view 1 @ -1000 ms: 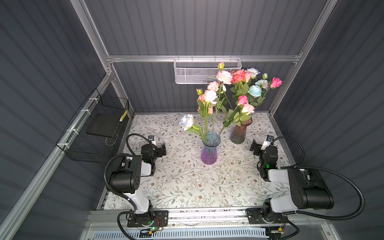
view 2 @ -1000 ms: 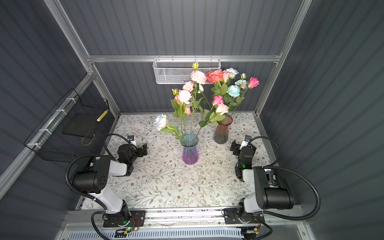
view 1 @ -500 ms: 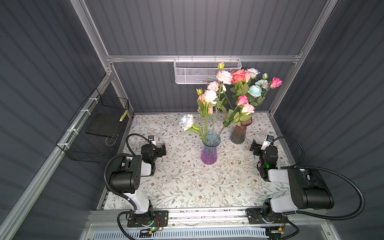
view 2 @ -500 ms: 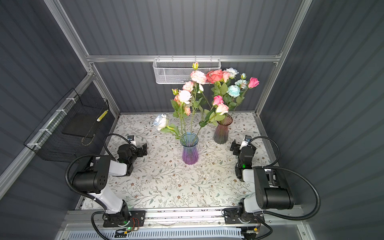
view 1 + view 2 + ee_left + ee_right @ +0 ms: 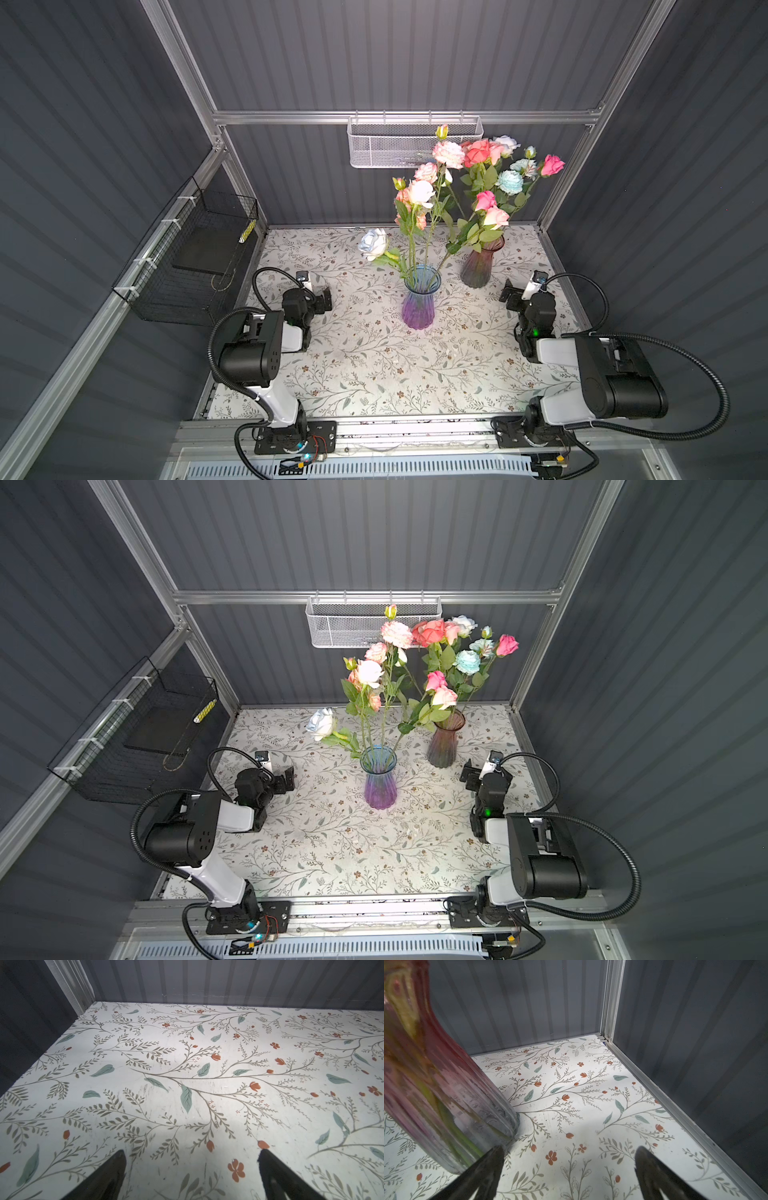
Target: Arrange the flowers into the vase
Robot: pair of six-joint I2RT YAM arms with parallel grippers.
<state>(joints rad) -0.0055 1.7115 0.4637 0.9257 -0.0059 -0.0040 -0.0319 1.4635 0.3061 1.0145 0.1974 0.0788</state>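
Both grippers are parked and hold nothing: your left gripper [image 5: 192, 1151] and right gripper [image 5: 570, 1148] have their jaws spread wide. The flowers [image 5: 478, 153] are split between two vases: the red vase [image 5: 478, 264] just beside the right gripper, and the blue vase [image 5: 419, 307] between both grippers. No transfer is underway. Next, pinch one stem above the red vase's rim.
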